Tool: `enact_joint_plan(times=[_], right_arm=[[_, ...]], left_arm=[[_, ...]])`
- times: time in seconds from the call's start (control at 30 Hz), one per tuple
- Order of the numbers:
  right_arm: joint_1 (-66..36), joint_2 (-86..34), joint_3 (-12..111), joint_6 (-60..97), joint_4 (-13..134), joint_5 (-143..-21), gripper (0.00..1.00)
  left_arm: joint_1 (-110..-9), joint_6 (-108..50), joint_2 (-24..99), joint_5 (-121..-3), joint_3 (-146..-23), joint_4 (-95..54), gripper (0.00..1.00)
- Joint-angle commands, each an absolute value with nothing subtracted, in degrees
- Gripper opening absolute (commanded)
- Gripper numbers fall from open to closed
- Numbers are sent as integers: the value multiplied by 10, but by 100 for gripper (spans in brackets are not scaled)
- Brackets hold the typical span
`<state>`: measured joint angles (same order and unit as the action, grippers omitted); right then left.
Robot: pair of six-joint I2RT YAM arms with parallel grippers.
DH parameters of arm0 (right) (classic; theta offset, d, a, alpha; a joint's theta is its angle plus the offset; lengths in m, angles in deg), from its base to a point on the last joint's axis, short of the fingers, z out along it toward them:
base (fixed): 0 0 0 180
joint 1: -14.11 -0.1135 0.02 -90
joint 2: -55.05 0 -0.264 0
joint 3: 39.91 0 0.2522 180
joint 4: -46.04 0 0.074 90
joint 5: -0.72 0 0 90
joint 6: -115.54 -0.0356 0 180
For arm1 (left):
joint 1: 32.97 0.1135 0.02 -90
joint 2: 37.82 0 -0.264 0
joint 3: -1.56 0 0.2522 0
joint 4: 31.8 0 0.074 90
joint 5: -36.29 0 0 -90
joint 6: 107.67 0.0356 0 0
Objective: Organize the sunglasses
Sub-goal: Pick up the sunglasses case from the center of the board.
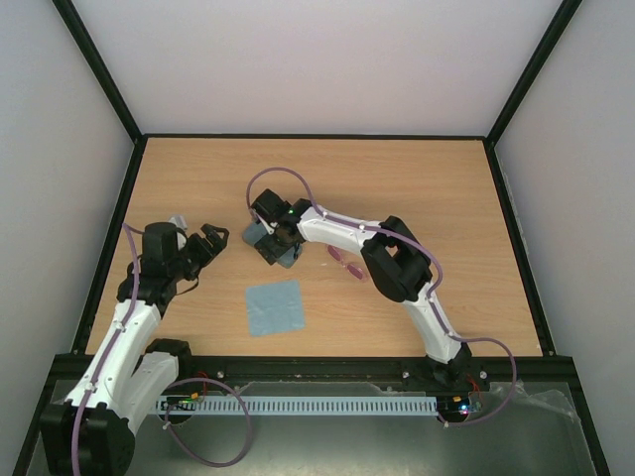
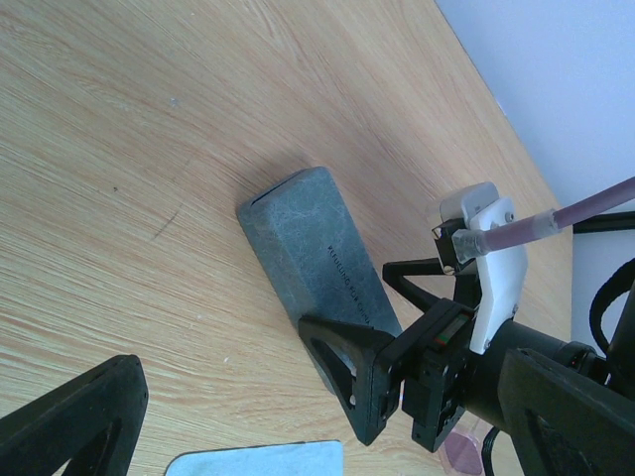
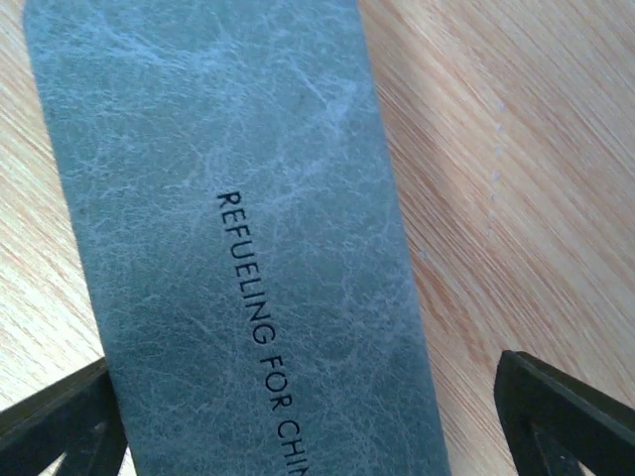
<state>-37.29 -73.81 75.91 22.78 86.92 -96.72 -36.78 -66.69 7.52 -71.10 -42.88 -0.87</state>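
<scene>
Wood grain, mock leather, soft cloth and plastics

The table (image 1: 417,188) shows a pale wood-grain top with a low, smooth sheen. The case (image 3: 228,198) is blue-grey, leather-like, mottled with fine pale veins, matt, with black printed letters. The cloth (image 1: 275,306) looks soft, matt, light blue. The sunglasses (image 1: 345,260) are translucent pink plastic. The right gripper (image 3: 308,416) has matt black plastic fingers (image 3: 561,416).

case (image 2: 303,243): behind cloth (image 1: 275,307); sunglasses (image 1: 347,264): right of case, near; cloth: before case
</scene>
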Motion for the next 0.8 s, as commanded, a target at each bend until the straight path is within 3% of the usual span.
enact_joint_plan(times=[0.0,0.3,0.77], right_arm=[[-369,-748,779,233,886,-959,95],[-356,-735,764,213,871,-903,58],[-272,-596,648,43,754,-651,55]], left_arm=[[-365,-660,81,-720,-419,-21,99],[-365,-654,87,-724,-417,-26,99],[-394,-676,141,-790,-402,-100,95]])
